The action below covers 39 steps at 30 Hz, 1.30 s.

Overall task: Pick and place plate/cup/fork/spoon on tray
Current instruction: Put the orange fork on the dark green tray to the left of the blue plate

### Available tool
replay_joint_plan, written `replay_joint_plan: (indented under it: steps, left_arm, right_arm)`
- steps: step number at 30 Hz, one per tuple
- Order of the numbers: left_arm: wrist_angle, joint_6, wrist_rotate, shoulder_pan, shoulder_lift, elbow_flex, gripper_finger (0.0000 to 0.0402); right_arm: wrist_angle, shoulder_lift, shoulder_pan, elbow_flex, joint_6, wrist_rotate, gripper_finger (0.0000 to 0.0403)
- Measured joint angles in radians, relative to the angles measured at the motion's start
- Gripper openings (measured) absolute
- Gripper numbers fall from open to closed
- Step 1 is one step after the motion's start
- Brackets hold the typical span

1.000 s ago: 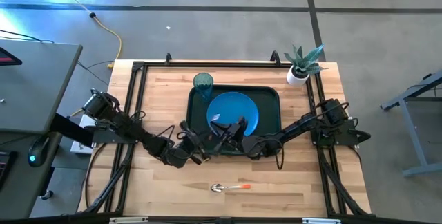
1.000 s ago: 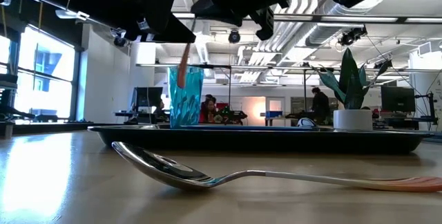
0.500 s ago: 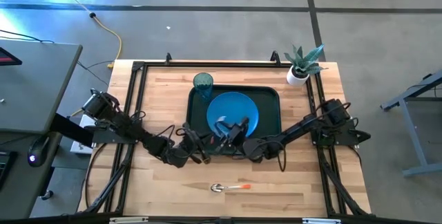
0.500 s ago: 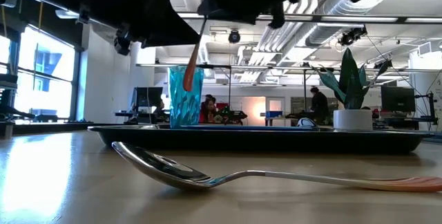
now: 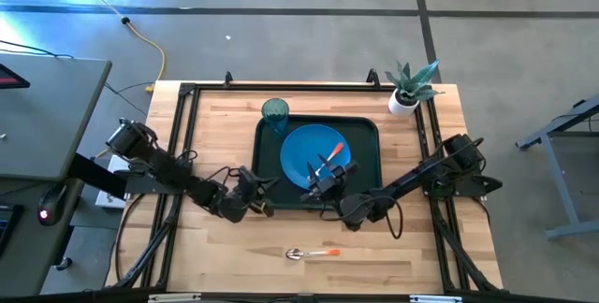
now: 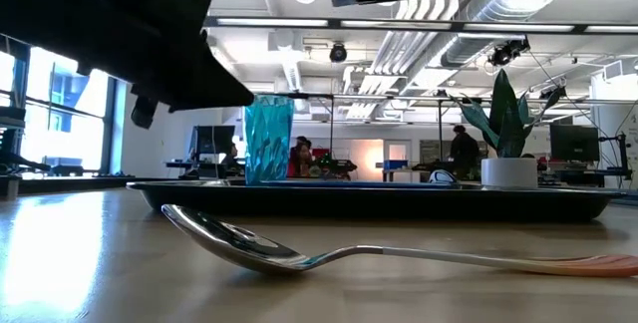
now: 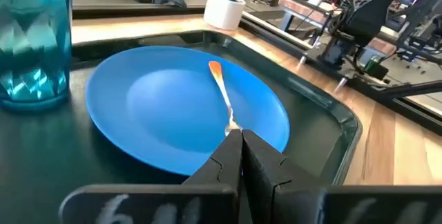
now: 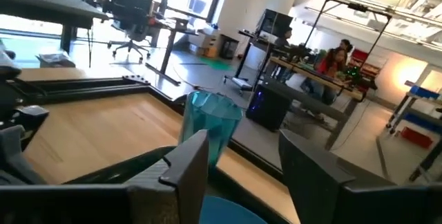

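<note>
The fork [image 5: 331, 154] now lies on the plate [image 5: 301, 149], released by the right tool [image 5: 323, 180] (fingers apart); left tool [image 5: 265, 186] clenched. Spoon [image 5: 312, 252] remains.

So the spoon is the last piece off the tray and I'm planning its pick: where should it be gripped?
Grip the spoon by its slim orange handle, coming straight down with jaws across it. It lies flat on the bare table, and the rounded bowl is harder to pinch.
</note>
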Motion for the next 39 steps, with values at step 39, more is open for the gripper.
replay_joint_plan:
  steps: [39]
  left_arm:
    - [-0.108, 0.206, 0.071, -0.020, -0.085, -0.003, 0.0001]
  right_arm:
    - [-1.370, -0.133, -0.507, 0.058, 0.099, -1.323, 0.0110]
